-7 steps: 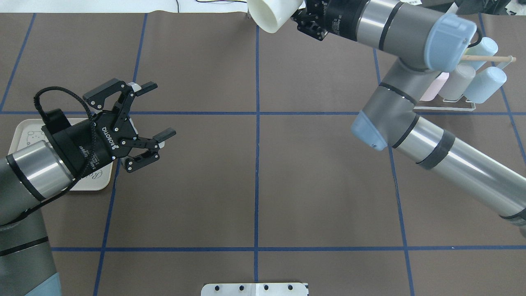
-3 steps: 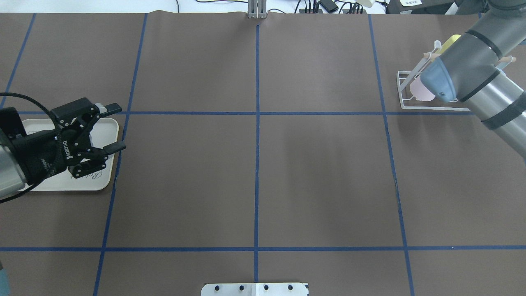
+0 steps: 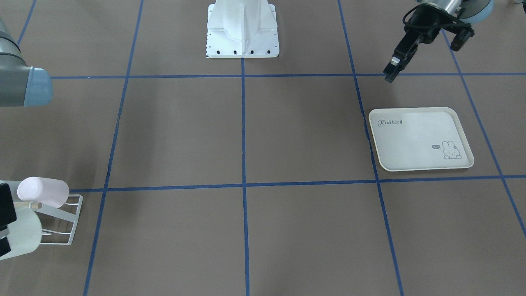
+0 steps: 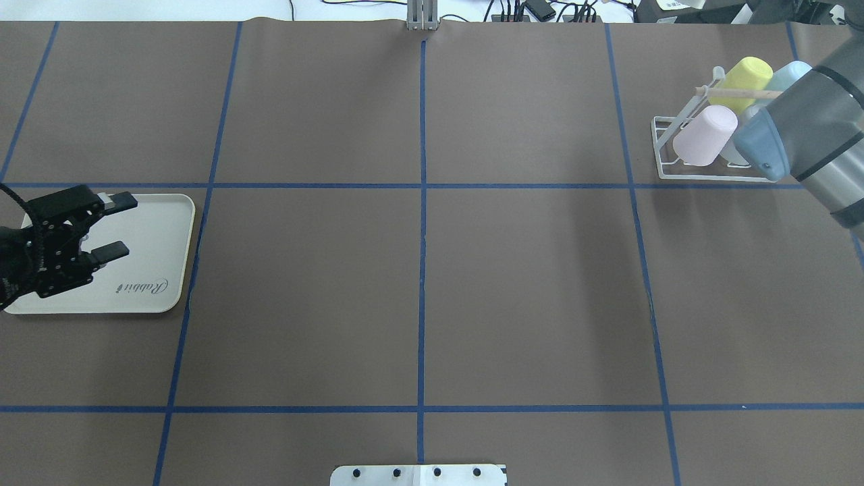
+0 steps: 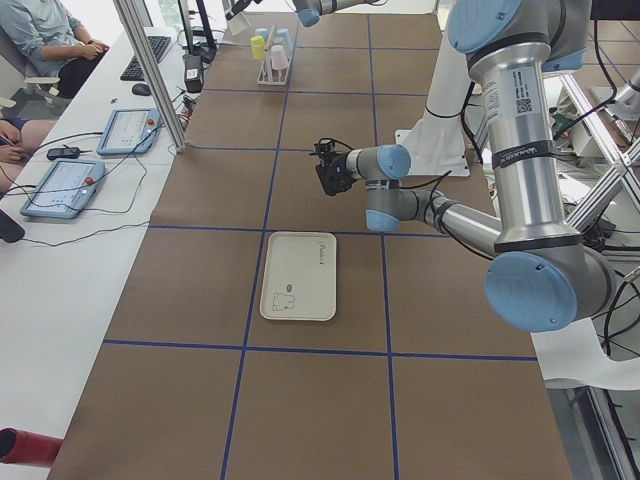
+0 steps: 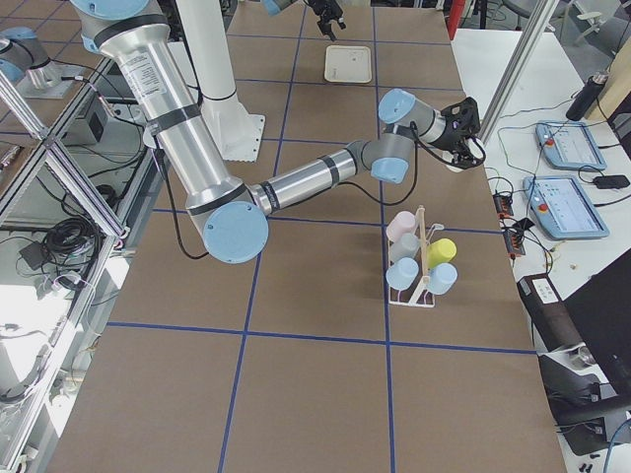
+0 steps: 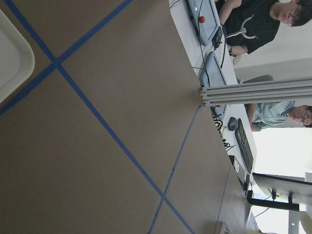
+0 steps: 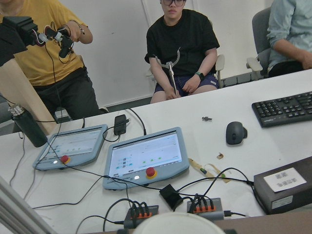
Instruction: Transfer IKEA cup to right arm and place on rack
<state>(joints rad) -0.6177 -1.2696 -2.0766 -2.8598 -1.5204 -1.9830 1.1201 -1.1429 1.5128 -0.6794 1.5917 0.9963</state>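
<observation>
Robot at work: the right arm [image 6: 306,179] holds a cream IKEA cup [image 3: 24,232] in the air close by the rack [image 4: 665,152] at its own end of the table [image 4: 418,304]. The right gripper [image 3: 5,227] has its jaws pinching the cup from either side, and the cup's pale rim shows at the bottom of that arm's wrist camera view. The cup is not on the rack. Seen from across the table, it shows just beside a pink cup [image 4: 705,135] that sits tilted on one of the prongs.

The white wire rack also carries a yellow cup [image 4: 742,73], a light-blue cup [image 4: 791,69] and a grey cup [image 6: 402,246]. A thin wooden rod [image 4: 732,92] runs across above them.

At the table's other end, well apart from the rack, the left gripper [image 4: 121,226] hangs in the air near a cream rabbit-printed tray [image 4: 158,223]. Its jaws are spread wide and hold nothing. Blue tape lines [image 4: 422,202] divide the brown table cover into squares.

Past the table's edge, a person in a black shirt [image 8: 185,44] sits with others behind a white desk [image 8: 234,107]. On it are two control panels [image 8: 146,156] with red buttons, a keyboard [image 8: 285,109] and a tangle of cables.
</observation>
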